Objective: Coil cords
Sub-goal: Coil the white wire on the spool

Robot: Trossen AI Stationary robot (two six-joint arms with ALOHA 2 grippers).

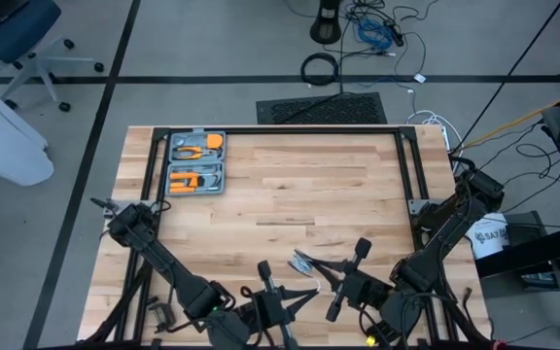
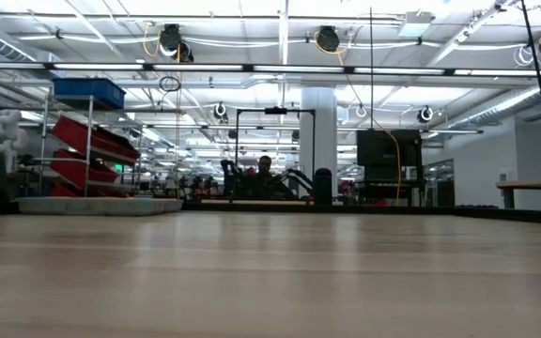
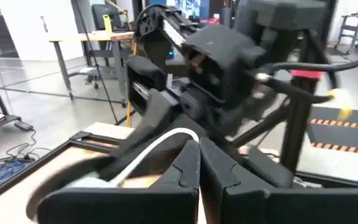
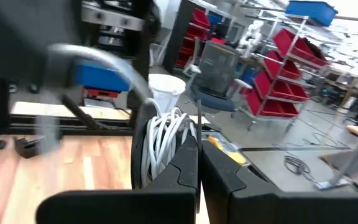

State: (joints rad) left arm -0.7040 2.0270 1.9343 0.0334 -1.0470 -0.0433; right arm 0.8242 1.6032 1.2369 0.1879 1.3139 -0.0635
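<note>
Overhead, left to right. My left claw (image 1: 272, 297) sat at the table's (image 1: 290, 194) near edge, its fingers pressed together, a run of white cord (image 3: 160, 148) crossing just ahead of their tips; whether they pinched it I could not tell. Between the claws ran a short strand of the white cord (image 1: 306, 262). My right claw (image 1: 343, 292) was likewise fully closed, its tips against the wound bundle on the reel (image 4: 160, 146). The grey tool case (image 1: 195, 162) stood well apart at the far left corner. As I judged it, coiling well meant steadying the reel while feeding cord on under light, even tension.
</note>
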